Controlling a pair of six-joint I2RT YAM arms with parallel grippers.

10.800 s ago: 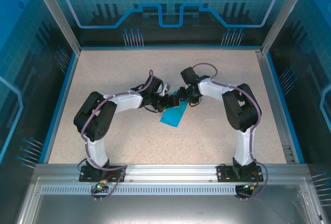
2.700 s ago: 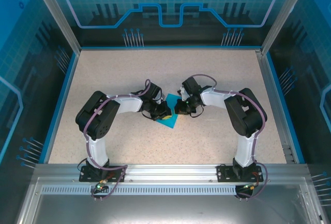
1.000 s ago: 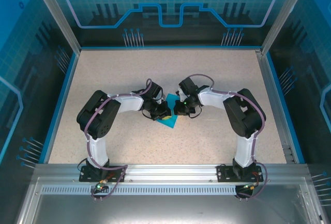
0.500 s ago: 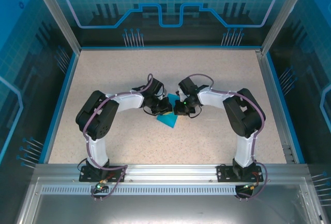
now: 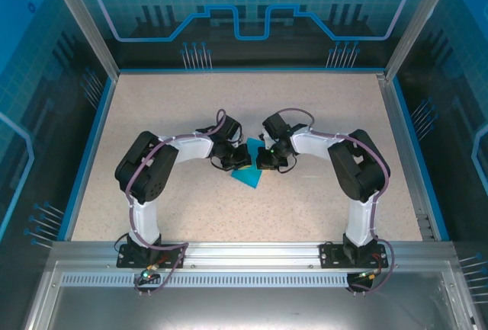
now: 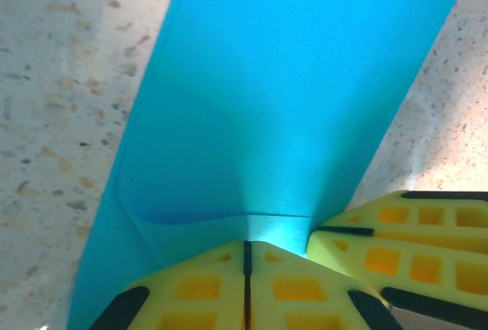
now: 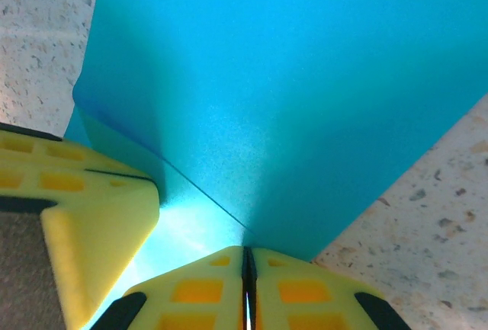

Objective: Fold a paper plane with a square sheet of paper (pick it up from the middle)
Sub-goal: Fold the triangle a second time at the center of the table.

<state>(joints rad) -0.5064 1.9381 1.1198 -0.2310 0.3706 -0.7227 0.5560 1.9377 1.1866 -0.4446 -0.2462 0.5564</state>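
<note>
Mid-table, left hand [image 6: 246, 249] and right hand [image 7: 245, 254] tight on the sheet [image 5: 248, 177] edge, open tabletop [image 5: 191, 109] around.

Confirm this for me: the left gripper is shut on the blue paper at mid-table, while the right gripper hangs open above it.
Wrong about the right gripper: the right wrist view shows it shut on the blue paper, not hanging open above it. The left gripper is shut on the paper at mid-table, as stated.

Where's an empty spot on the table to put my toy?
The table is bare along the back wall and between the arms' bases. The middle is crowded: left end effector and right end effector pinch the paper.
</note>
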